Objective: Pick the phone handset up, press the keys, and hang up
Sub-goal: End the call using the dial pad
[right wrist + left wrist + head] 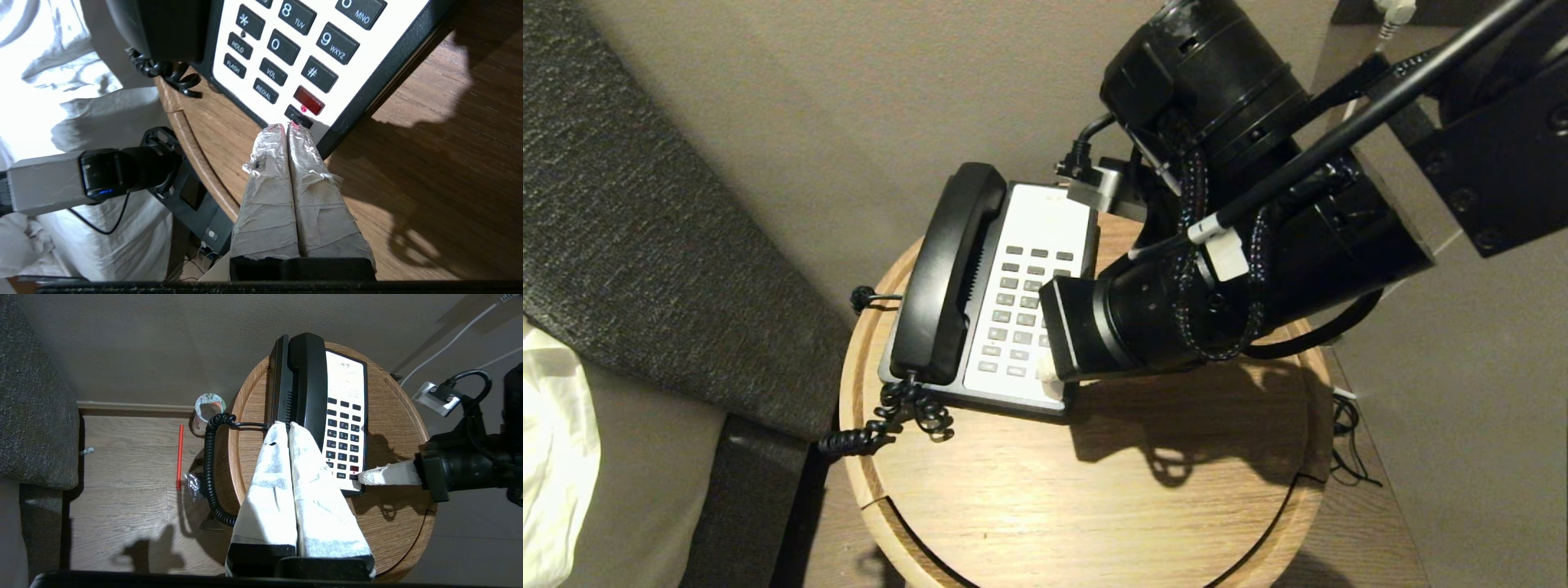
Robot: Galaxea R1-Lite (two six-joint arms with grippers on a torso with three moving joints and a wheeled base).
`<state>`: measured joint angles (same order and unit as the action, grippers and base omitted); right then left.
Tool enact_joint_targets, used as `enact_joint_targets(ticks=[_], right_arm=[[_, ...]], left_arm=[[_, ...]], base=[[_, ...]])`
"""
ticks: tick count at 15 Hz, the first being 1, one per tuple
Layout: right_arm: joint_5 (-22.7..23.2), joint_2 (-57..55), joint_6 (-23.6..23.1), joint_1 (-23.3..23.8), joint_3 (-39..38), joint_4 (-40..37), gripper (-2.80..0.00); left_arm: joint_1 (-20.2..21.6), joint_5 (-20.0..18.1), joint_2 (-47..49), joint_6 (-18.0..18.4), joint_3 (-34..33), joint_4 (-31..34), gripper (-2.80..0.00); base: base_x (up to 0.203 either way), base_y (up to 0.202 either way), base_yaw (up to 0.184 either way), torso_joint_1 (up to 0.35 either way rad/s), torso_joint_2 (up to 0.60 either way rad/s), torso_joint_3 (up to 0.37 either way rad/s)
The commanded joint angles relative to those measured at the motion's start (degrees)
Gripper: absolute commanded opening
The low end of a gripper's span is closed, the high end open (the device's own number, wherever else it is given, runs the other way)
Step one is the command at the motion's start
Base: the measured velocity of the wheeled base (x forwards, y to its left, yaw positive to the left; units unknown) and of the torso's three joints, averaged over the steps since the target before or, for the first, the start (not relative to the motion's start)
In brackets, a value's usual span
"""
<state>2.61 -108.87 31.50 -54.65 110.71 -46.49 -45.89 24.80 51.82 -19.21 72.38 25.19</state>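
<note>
The glossy black phone handset [947,278] lies in its cradle on the left side of the phone base [1045,220], which has a white keypad face. Its coiled cord [890,416] hangs off the table's front left edge. My right gripper [287,127] is shut, with taped fingertips touching a small black key [298,116] in the bottom row under the red key. That gripper [361,477] reaches in from the right. My left gripper [284,425] is shut and empty, its tips pointing toward the phone from well back; it is outside the head view.
The phone stands on a round wooden table [1094,490] against a beige wall. A dark upholstered headboard [645,204] and white bedding [556,457] are to the left. A cup [209,406] and a red straw [179,457] lie on the floor beside the table.
</note>
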Motion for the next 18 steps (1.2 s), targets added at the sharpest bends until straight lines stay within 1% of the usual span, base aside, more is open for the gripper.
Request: enact_joint_targets(ticks=[1,3,10,14,18], right_arm=[[-0.6,-0.8,0.1,0.1,0.0,0.7,-2.80],[-0.8,-1.2,-0.1,0.2,0.0,2.0,-2.80],[-1.5,-1.5,-0.3,0.3,-0.1,1.9,-2.80],[-3.7,-1.7,-3.1,1.2,-0.7,2.0,-2.80],[-3.8,-1.1,-3.1,1.4,0.0,2.0,-2.80]], left_arm=[[0.0,0.2,-0.1,-0.1,0.0,0.0,-2.80],[0.0,0.2,-0.2,-0.1,0.0,0.0,-2.80],[0.0,0.2,-0.5,-0.1,0.0,0.0,-2.80],[0.0,0.2,-0.8,-0.1,-0.1,0.0,-2.80],[-0.1,0.2,-0.8,-0.1,-0.6,0.0,-2.80]], base=[[0.000,0.000,0.000,0.000,0.00,0.000],[0.000,0.000,0.000,0.000,0.00,0.000],[0.000,0.000,0.000,0.000,0.00,0.000],[0.000,0.000,0.000,0.000,0.00,0.000],[0.000,0.000,0.000,0.000,0.00,0.000]])
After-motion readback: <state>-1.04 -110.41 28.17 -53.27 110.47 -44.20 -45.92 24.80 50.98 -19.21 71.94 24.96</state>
